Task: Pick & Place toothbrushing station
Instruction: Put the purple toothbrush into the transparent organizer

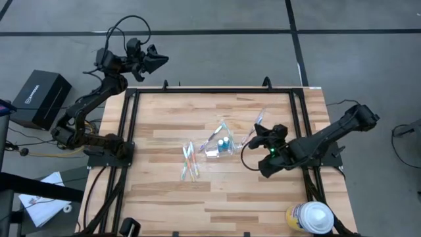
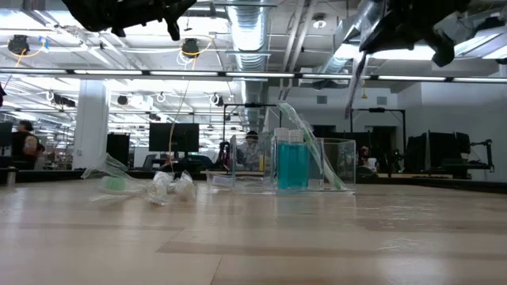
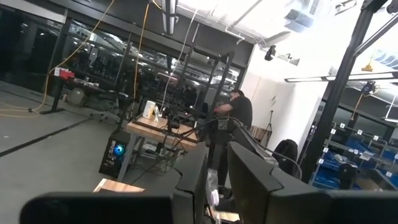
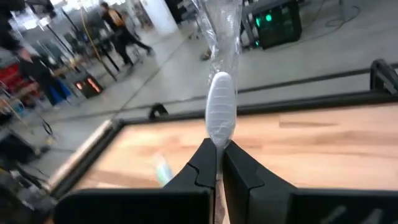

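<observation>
Right gripper (image 4: 219,163) is up off the table, right of centre, fingers pinched together on a wrapped toothbrush (image 4: 221,112). Wrapper is thin, clear, crinkly film over a white oval brush head. In the high view its long axis (image 1: 258,124) runs from the gripper toward the table's far edge, leaning a little right. In the low view it hangs as a thin pale stick (image 2: 352,83) well above the tabletop, close to upright with a slight tilt.

Clear plastic cup (image 1: 216,146) sits mid-table, just left of the right gripper (image 1: 262,136). Low view shows it as a square-sided, glassy box (image 2: 329,165). Two teal bottles stand upright, white caps on top, side by side and touching. They are inside the cup. One wrapped green toothbrush (image 2: 307,142) leans diagonally against that cluster.

Left of the cup, a loose bunch of wrapped brushes (image 1: 189,160) lies flat on the wood, long axes roughly near-to-far. Looks like three or four; wrappers overlap, exact count unclear. Pink and green tints are visible.

Table (image 1: 158,191) is a pale butcher-block slab in a black frame.

Left gripper (image 1: 152,62) is parked beyond the far-left corner, off the table, holding nothing; fingers (image 3: 249,174) stand slightly apart.

White-and-yellow round container (image 1: 310,217) stands at the near-right edge.
</observation>
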`<act>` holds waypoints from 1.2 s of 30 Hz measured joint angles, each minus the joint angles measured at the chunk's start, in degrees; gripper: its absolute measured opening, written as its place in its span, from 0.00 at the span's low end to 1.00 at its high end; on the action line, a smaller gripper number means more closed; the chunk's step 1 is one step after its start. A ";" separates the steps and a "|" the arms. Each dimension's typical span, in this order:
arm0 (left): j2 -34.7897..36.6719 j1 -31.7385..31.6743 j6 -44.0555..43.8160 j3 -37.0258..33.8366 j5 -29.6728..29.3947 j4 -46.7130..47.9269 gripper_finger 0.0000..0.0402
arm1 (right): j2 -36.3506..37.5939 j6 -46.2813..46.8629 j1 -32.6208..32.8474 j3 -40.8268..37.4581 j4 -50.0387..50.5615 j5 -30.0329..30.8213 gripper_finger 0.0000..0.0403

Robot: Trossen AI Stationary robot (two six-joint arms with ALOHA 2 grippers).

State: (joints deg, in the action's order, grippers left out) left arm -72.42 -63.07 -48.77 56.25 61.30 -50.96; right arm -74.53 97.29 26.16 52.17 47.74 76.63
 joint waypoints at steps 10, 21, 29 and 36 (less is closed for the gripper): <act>0.00 0.00 0.43 0.00 -0.02 0.17 0.15 | -5.17 1.75 -2.40 -0.01 -1.47 -2.07 0.00; 0.00 0.00 0.50 0.00 -0.22 0.73 0.15 | -11.14 -0.13 -4.23 -0.01 -8.65 -5.90 0.00; 0.00 0.00 0.52 0.00 -0.20 1.16 0.15 | -15.51 -14.98 -6.50 -0.01 -22.32 -12.16 0.00; 0.00 0.00 0.52 0.00 -0.15 1.68 0.15 | -19.82 -25.78 -9.33 -0.01 -35.29 -17.22 0.00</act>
State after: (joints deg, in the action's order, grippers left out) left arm -72.42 -63.07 -48.25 56.25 61.14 -49.28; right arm -94.34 71.52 16.83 52.16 12.45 59.41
